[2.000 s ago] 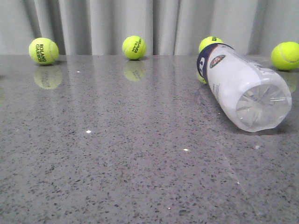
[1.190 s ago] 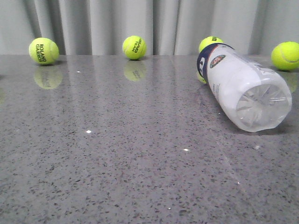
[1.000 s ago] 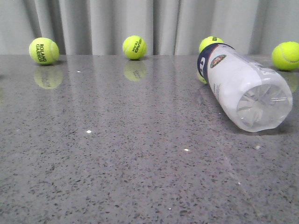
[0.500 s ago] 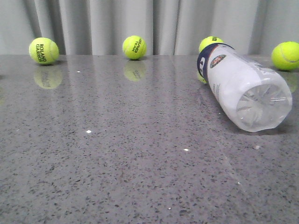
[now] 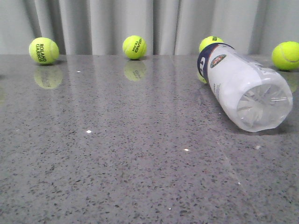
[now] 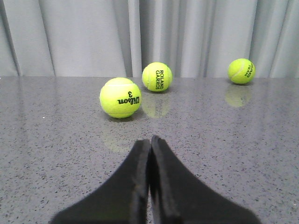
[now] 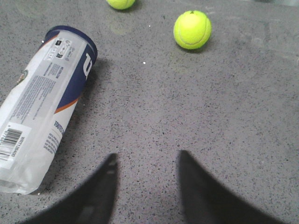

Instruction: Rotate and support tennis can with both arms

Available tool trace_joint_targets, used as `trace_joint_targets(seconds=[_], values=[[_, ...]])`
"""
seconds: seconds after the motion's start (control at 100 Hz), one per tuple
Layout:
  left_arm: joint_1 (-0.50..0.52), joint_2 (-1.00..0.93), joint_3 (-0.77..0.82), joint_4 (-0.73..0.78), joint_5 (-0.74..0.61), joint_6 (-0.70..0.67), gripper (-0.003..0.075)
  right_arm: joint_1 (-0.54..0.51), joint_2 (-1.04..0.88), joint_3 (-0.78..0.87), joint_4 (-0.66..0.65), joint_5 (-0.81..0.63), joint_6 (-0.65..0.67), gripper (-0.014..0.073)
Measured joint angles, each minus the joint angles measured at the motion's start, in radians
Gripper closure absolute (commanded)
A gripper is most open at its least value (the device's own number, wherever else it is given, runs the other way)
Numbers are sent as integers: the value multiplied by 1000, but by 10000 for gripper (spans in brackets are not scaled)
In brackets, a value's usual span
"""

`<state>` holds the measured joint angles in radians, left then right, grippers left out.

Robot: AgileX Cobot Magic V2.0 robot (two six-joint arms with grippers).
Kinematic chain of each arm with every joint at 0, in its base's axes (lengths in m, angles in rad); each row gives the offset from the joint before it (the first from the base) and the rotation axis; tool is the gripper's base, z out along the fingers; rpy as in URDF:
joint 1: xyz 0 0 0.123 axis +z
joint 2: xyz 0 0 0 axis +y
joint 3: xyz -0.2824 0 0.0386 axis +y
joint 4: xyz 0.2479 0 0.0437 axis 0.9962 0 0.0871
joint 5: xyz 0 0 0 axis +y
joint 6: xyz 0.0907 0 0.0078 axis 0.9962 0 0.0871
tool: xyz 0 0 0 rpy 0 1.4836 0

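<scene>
The tennis can (image 7: 39,100) lies on its side on the grey speckled bench (image 5: 117,154), untouched by either arm; the right hand (image 7: 145,161) hovers low over the bench with its two black fingers spread apart and nothing between them, the can resting just beside it, barcode end nearest the fingers and navy band farther off; the left hand (image 6: 150,144) is clenched, its pointed fingers pressed tip to tip on nothing, facing a Wilson ball (image 6: 120,97) with two more balls beyond near the curtain (image 6: 84,37). The front view shows neither hand but shows the can's ribbed base (image 5: 261,105) turned toward the camera at the bench's right; a yellow-green ball (image 5: 210,44) sits just behind the can's far end.
</scene>
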<state>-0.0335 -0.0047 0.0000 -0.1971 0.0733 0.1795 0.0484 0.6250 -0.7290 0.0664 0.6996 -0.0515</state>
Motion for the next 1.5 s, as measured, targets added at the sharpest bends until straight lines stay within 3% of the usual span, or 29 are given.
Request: trace_joint_targets(seconds=[0.05, 0.21, 0.57, 1.08, 1.5], values=[[0, 0, 0, 0, 0, 0, 740, 0, 17, -4, 0, 0, 0, -78], [0, 0, 0, 0, 0, 0, 740, 0, 37, -8, 0, -4, 0, -13], [0, 0, 0, 0, 0, 0, 740, 25, 75, -64, 50, -25, 0, -7], [0, 0, 0, 0, 0, 0, 740, 175, 563, -478, 145, 181, 59, -7], [0, 0, 0, 0, 0, 0, 740, 179, 919, -761, 158, 363, 194, -7]])
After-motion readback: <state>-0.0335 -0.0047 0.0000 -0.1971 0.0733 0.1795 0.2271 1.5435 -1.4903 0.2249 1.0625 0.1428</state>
